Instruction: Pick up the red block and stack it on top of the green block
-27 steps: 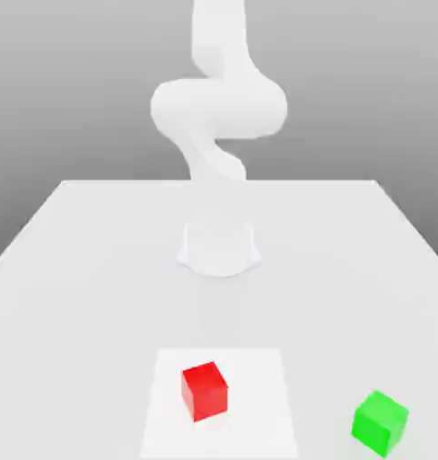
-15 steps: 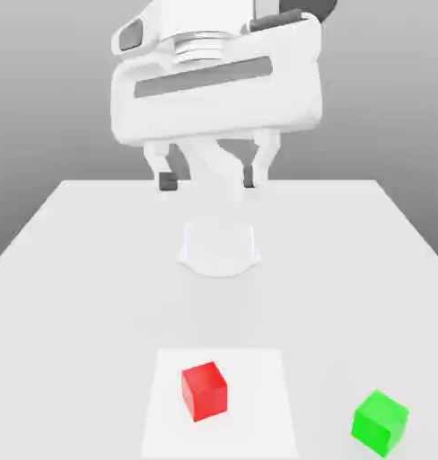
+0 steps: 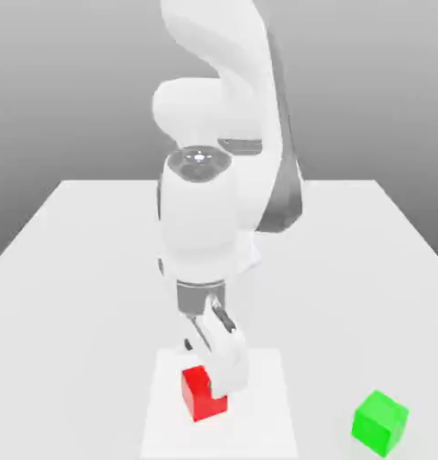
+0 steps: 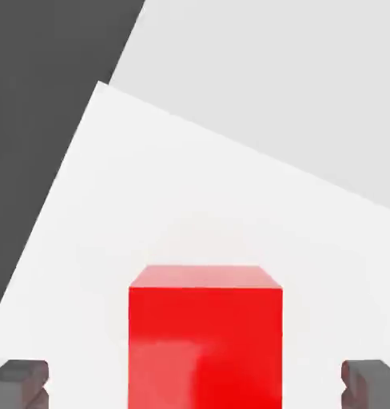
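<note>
The red block (image 3: 197,401) rests on a white square patch (image 3: 263,422) near the table's front. My gripper (image 3: 216,386) has come down over it from above, and the hand covers the block's upper right part in the exterior view. In the hand view the red block (image 4: 204,335) sits between the two dark fingertips (image 4: 19,383), with a clear gap on each side, so the gripper (image 4: 196,388) is open and holds nothing. The green block (image 3: 380,422) stands alone at the front of the exterior view's right, well apart from the gripper.
The white table (image 3: 79,269) stretches back to the arm's round base (image 3: 249,256). The arm's bulky links (image 3: 209,216) tower over the middle of the table. In the hand view the table's edge meets a dark floor (image 4: 38,120).
The arm has swung down from high over the table's middle to the red block, which the open fingers now straddle. Neither block has moved.
</note>
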Available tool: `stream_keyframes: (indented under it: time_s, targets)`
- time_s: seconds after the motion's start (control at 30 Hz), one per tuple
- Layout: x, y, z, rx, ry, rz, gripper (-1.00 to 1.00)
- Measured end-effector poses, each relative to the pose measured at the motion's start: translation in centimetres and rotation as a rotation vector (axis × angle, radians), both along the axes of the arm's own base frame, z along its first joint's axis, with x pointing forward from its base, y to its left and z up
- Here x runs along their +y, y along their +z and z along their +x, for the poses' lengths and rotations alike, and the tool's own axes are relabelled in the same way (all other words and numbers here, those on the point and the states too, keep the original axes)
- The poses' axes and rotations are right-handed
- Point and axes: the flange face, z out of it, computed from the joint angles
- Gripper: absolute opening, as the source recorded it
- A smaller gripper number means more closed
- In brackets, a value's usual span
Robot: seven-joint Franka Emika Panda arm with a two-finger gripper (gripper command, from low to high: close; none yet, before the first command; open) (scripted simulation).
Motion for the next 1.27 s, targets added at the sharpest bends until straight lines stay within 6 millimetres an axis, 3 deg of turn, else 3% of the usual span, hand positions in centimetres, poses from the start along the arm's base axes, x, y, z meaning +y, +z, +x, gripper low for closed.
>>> stream_keyframes:
  time_s: [0.03,0.27,0.47,0.73,0.97,1.03,1.13,1.17,1.27]
  targets:
    - [0.0,-0.9,-0.1,0.000,0.000,0.000,-1.00]
    - [0.0,-1.1,-0.1,-0.002,0.000,0.000,-1.00]
    - [0.3,4.4,0.1,-0.001,0.018,-0.001,-1.00]
    - [10.6,6.4,3.3,0.010,0.540,-0.007,-1.00]
    - [21.2,8.3,4.1,0.004,1.028,-0.001,-1.00]
    - [23.0,7.5,4.1,0.000,1.106,0.000,-1.00]
    - [23.5,3.9,4.1,-0.002,1.129,0.000,-1.00]
    - [23.6,2.9,4.0,-0.001,1.132,0.000,1.00]
    - [23.6,2.9,4.0,-0.001,1.132,0.000,1.00]
